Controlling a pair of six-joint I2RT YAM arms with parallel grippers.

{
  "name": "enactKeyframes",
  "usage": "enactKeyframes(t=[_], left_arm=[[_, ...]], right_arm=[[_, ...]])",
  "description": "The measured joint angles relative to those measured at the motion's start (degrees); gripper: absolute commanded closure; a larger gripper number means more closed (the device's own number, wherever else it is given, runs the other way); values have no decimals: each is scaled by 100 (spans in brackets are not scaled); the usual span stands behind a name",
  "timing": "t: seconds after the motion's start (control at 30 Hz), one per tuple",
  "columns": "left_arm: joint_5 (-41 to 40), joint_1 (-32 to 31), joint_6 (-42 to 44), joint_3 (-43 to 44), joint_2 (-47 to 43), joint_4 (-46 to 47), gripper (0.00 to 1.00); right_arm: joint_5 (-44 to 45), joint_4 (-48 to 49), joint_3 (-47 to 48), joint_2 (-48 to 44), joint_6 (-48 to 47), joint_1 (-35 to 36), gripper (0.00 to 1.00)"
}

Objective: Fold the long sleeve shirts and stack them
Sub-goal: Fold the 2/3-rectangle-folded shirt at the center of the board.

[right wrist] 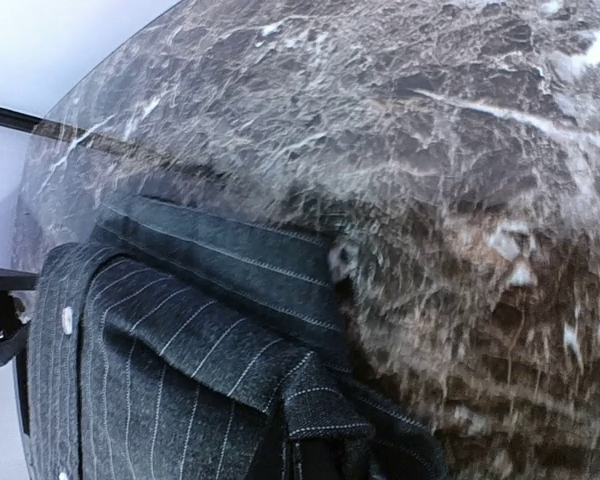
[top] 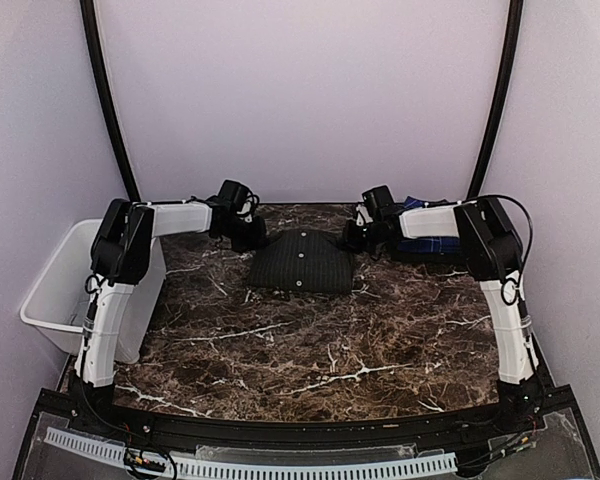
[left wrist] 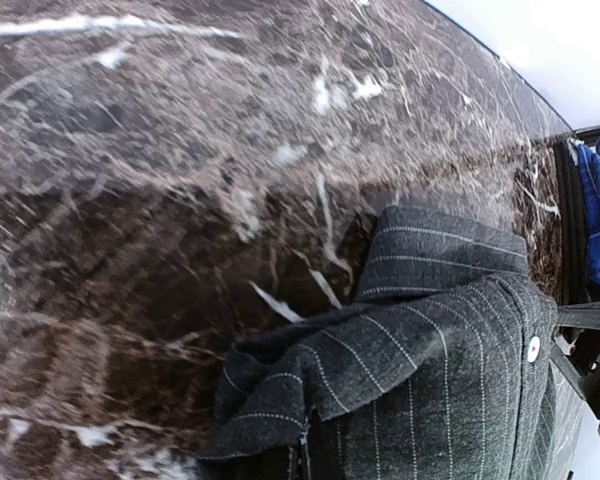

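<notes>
Folding seems midway: black pinstriped cloth shirt [top: 300,262] sits compact at upper centre, left gripper [top: 250,236] and right gripper [top: 356,238] clenched on it; blue plaid shirt [top: 435,245], upper right, already stacked.

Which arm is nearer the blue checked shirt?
Right, probably. The blue plaid cloth shirt lies at the brown marble table's far right, under the right arm, beside the right end effector. The left end effector sits across the black pinstriped cloth shirt, farther. Both seem to pinch its corners.
</notes>
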Motion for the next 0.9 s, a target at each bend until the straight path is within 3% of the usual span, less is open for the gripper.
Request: enactKeyframes(t=[0.1, 0.2, 0.4, 0.5, 0.67, 0.9], left_arm=[[-4, -131, -4, -111, -17, 0, 100], [-44, -354, -59, -820, -391, 297, 100], [-400, -1226, -411, -3222, -2245, 433, 100], [-612, -1705, -623, -3958, -3217, 463, 100], [-874, -1827, -750, -4266, -3928, 734, 100], [-1060, -1770, -691, -4122, -3707, 925, 100]], right_arm=[[-39, 267, -649, -398, 26, 15, 100], [-66, 520, -1742, -1071, 31, 57, 100], [72, 573, -3600, -2708, -70, 315, 100], [162, 577, -4159, -3510, -114, 411, 100], [337, 619, -4557, -4291, -162, 420, 100], [688, 625, -4588, -4306, -221, 420, 100]])
